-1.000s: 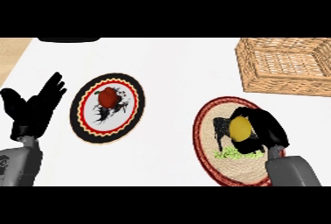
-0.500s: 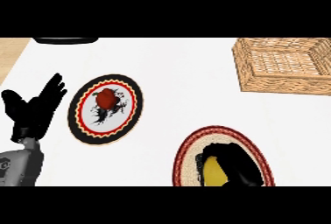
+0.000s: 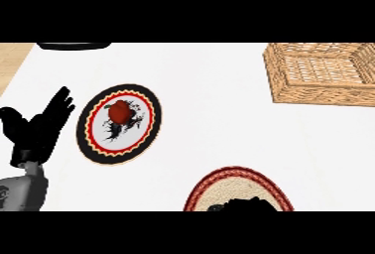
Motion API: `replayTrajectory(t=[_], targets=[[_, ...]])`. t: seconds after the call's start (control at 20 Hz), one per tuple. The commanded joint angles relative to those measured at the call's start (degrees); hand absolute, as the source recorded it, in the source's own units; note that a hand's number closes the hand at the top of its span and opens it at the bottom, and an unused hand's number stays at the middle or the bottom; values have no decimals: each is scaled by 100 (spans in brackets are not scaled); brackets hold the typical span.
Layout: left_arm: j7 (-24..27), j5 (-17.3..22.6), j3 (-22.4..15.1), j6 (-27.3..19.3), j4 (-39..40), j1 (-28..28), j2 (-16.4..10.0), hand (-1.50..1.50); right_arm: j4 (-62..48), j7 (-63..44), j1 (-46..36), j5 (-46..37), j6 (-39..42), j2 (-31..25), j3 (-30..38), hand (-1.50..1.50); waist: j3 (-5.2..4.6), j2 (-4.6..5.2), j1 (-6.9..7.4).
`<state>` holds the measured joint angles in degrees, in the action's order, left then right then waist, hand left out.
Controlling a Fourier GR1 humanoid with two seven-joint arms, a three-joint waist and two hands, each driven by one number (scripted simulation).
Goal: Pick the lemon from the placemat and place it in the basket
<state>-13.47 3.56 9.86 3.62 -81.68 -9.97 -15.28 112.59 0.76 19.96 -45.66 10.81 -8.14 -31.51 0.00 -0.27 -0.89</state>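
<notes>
Lemon hidden; right robot hand [image 3: 245, 205] barely shows, low on the placemat [image 3: 234, 186], its grasp impossible to tell. Left robot hand [image 3: 40, 126] rests open, upright, far left of the placemat.

A white bench [image 3: 219, 129] seen from above. At the left edge, the left hand [image 3: 36, 135] rests open, fingers up. Just beside it to the right lies a black-rimmed plate [image 3: 121, 144] carrying a round red item [image 3: 119, 111]. A wicker basket [image 3: 319, 94] sits far right. At the near edge, a red-bordered woven placemat [image 3: 227, 191] lies partly under the black right hand [image 3: 242, 204]. A dark object [image 3: 73, 45] is cut off at the far left edge.
</notes>
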Motion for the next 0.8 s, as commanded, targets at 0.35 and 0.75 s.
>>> replayTrajectory(t=[0.35,0.75], targets=[[-176,-99,-75,-77,-130,-70,51,0,3116,-1192,284,639,228,241,303,150,-2,19,71],[-141,-124,-90,-103,45,-330,100,0,3140,-2770,-1683,852,962,588,1563,150,-7,37,91]])
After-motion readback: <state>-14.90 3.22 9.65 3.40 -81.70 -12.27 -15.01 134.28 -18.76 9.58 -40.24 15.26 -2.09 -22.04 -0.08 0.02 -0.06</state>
